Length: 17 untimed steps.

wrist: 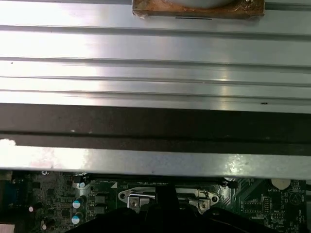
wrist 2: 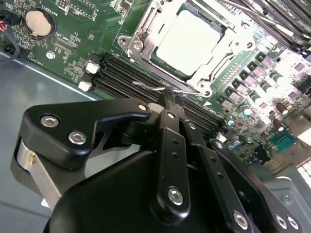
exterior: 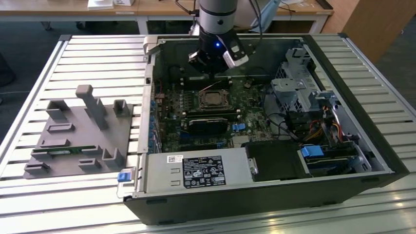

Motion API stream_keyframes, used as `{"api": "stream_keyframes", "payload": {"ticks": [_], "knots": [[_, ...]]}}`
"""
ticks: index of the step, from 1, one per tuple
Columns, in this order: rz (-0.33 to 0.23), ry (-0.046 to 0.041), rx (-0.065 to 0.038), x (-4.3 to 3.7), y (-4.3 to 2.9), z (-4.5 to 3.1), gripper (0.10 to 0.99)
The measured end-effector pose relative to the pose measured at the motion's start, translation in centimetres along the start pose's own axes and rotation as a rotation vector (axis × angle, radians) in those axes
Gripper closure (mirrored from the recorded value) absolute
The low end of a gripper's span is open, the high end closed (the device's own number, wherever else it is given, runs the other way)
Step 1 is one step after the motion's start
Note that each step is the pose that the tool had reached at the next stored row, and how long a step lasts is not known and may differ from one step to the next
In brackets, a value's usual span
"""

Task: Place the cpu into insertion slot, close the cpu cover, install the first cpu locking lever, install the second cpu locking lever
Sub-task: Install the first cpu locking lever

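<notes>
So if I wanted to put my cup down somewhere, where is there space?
The slatted table is bare behind the grey fixture, and beyond the computer case on the exterior view's right. Inside the case it is crowded, with the gripper by the cpu.

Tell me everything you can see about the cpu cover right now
The cpu cover is a thin, shiny silver metal frame with a square window. In the second wrist view it lies closed and flat over the cpu, whose pale top shows through the window, on the green motherboard. Screws sit at its corners. A thin wire lever runs along its near edge, where the gripper tips meet it, fingers together.
</notes>
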<state>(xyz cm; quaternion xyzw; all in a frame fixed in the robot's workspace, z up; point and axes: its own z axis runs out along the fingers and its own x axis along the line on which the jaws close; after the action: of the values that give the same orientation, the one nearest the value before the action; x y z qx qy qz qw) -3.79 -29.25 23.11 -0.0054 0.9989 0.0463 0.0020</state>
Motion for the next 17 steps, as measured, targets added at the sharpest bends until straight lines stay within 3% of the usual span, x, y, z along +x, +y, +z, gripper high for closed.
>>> {"api": "stream_keyframes", "payload": {"ticks": [17], "knots": [[0.0, -0.0001, 0.0, -0.76, 0.29, 0.66, 0.98]]}}
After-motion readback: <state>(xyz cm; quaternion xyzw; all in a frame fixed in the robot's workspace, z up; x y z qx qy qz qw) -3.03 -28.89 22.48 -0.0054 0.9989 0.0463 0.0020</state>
